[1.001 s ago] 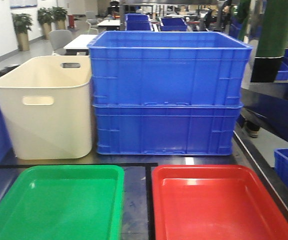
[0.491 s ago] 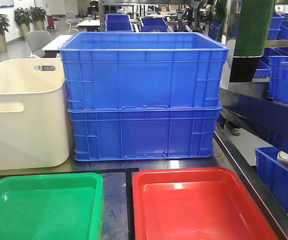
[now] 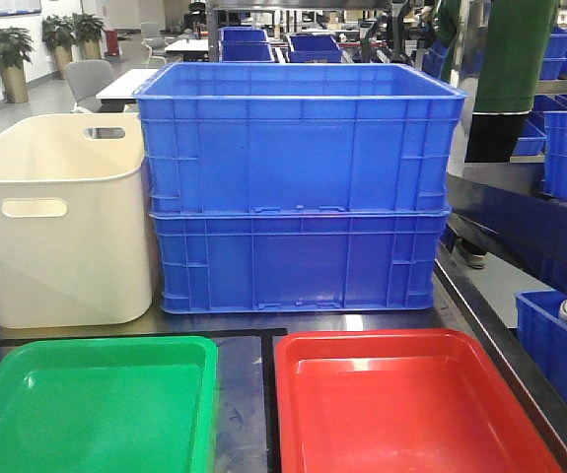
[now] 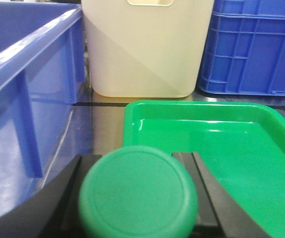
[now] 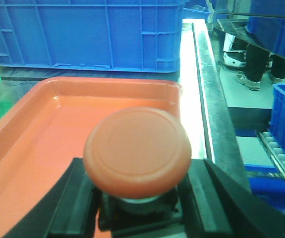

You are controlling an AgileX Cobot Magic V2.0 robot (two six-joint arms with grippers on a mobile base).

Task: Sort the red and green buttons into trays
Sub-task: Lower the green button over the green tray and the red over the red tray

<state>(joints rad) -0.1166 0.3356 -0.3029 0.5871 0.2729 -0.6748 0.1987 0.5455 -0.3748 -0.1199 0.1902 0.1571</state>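
Observation:
In the left wrist view a green button (image 4: 138, 191) with a round domed cap fills the space between my left gripper's black fingers (image 4: 63, 198); the left gripper (image 4: 138, 208) is shut on it, near the green tray's (image 4: 261, 163) near-left corner. The right wrist view shows a red button (image 5: 137, 148) on a dark base, with the right gripper (image 5: 140, 208) shut on it over the near right part of the red tray (image 5: 38, 148). Side by side at the table's front lie the green tray (image 3: 96, 414) and the red tray (image 3: 401, 414); no gripper shows in the front view.
Two stacked blue crates (image 3: 298, 187) stand behind the trays, with a tall cream tub (image 3: 56, 232) at their left. Another blue crate (image 4: 18, 99) borders the left side. The table's right edge (image 5: 206, 99) runs beside the red tray, with more blue bins (image 3: 559, 345) beyond.
The front view has shifted sideways: the crates and trays moved left in the picture, then back a little to the right. Both trays stay without anything in them.

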